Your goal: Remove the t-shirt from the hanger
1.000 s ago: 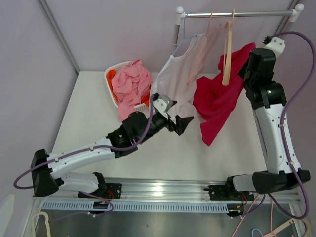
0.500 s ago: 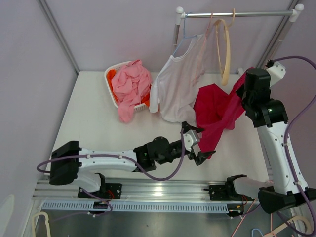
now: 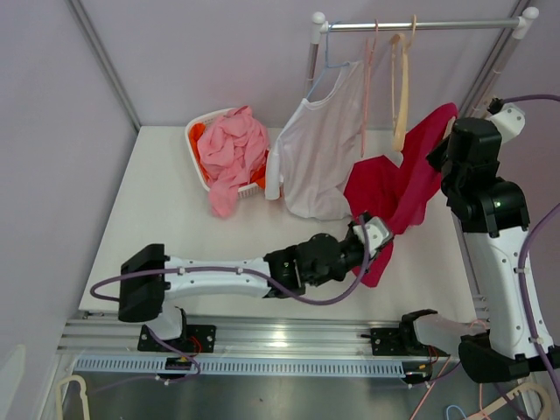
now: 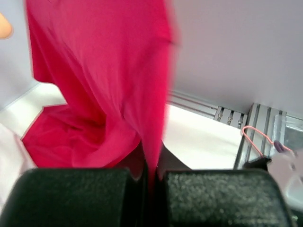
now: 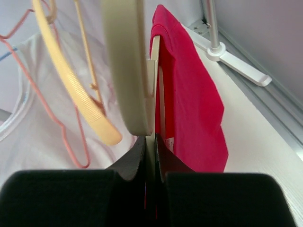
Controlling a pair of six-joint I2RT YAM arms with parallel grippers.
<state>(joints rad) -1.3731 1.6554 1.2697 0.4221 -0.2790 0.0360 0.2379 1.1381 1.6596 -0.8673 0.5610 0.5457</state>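
The red t-shirt (image 3: pixel 398 188) hangs from its top corner by my right wrist down to the table. My left gripper (image 3: pixel 380 239) is shut on its lower edge; in the left wrist view the red cloth (image 4: pixel 109 90) runs down into the shut left gripper (image 4: pixel 151 165). My right gripper (image 5: pixel 151 142) is shut on the end of a cream hanger (image 5: pixel 127 71), with the t-shirt (image 5: pixel 189 94) draped over it. From above, that hanger is hidden by the shirt and my right wrist.
A white shirt (image 3: pixel 319 166) on a blue hanger, a pink wire hanger (image 3: pixel 367 79) and a yellow hanger (image 3: pixel 401 87) hang from the rail (image 3: pixel 420 26). A basket (image 3: pixel 194 140) holding pink clothes stands at the back left. The rail's foot (image 5: pixel 236 64) lies near the table's right edge.
My left arm swung from the white shirt over to the red t-shirt's lower edge and shut on it. The right arm shifted with the hanger, and the shirt now stretches between both grippers.
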